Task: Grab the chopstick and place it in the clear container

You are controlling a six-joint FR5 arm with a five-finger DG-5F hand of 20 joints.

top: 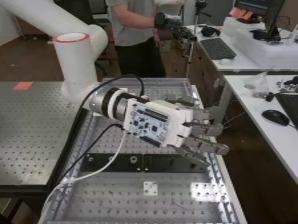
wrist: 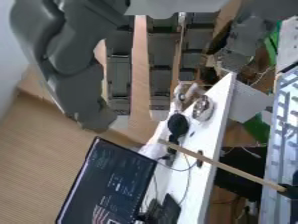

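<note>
Chopstick (wrist: 226, 167), plain and wooden, out beyond the fingertips of the robot hand (top: 206, 129) and apart from them, with a gap between. It slants, one end nearer the middle of the space past the fingers, the other end meeting something dark, too little of which can be made out to name. The robot hand is open and has hold of nothing: its fingers (wrist: 161, 77) run out nearly straight, with spaces between them, and the thumb (wrist: 73, 85) stands off to one side, clear of the chopstick. From above, the robot hand is over a metal desk (top: 106, 200) dotted with holes, its fingers pointing out past one long edge. A circuit board (top: 148, 124) sits behind its fingers. Beyond the robot hand are a white desk (wrist: 199, 187) and a dark monitor (wrist: 100, 185).
</note>
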